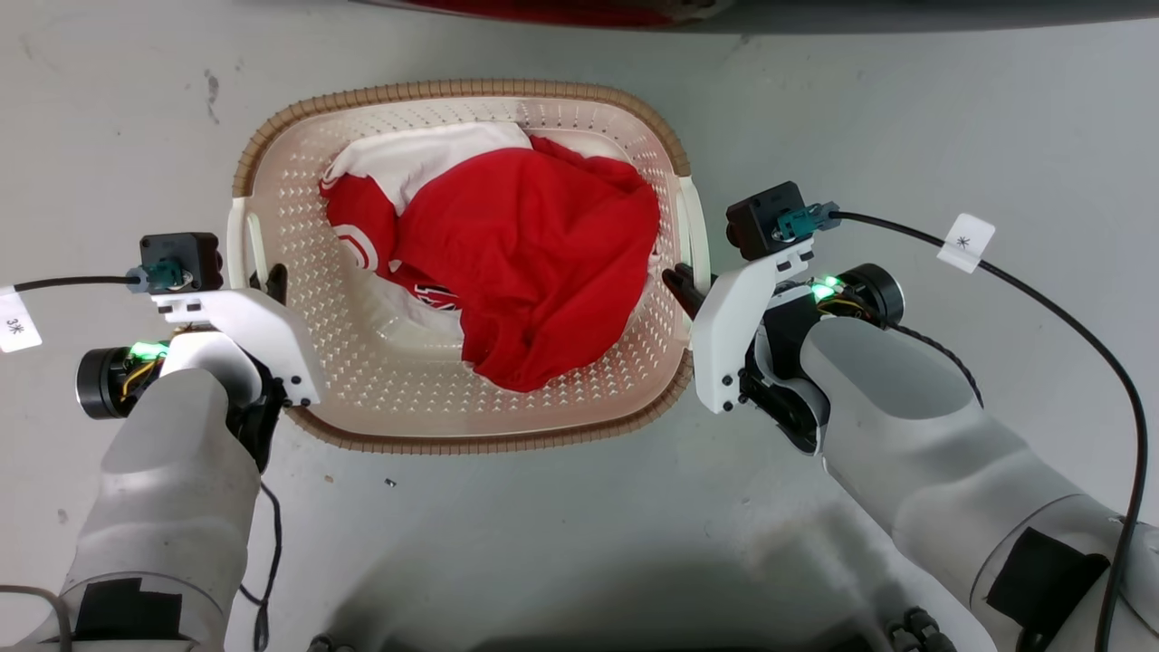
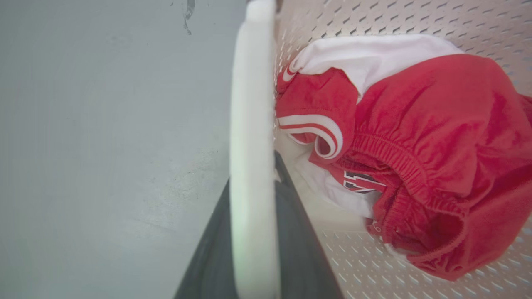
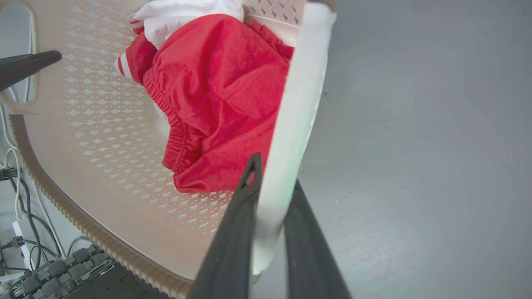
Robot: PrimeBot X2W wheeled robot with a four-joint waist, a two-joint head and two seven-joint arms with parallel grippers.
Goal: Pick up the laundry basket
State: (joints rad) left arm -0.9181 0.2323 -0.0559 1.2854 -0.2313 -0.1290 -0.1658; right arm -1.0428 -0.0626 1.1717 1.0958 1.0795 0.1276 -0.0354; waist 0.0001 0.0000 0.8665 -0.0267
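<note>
Fingers [image 2: 300, 249] astride laundry basket handle [image 2: 251, 124]

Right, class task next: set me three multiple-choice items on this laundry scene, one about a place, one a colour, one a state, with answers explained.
1. Where does the crumpled red fabric garment lie?
A. inside the cream perforated plastic laundry basket
B. on the grey floor
C. draped over the rim

2. What colour is the basket's woven-look rim?
A. white
B. brown
C. red

3. How do the left gripper and right gripper stand?
A. both open above the clothes
B. one on the floor
C. each closed around a white side handle

Answers: A, the garment sits within the walls; B, the head view shows a brown band; C, each wrist view shows a handle between two dark fingers.
</note>
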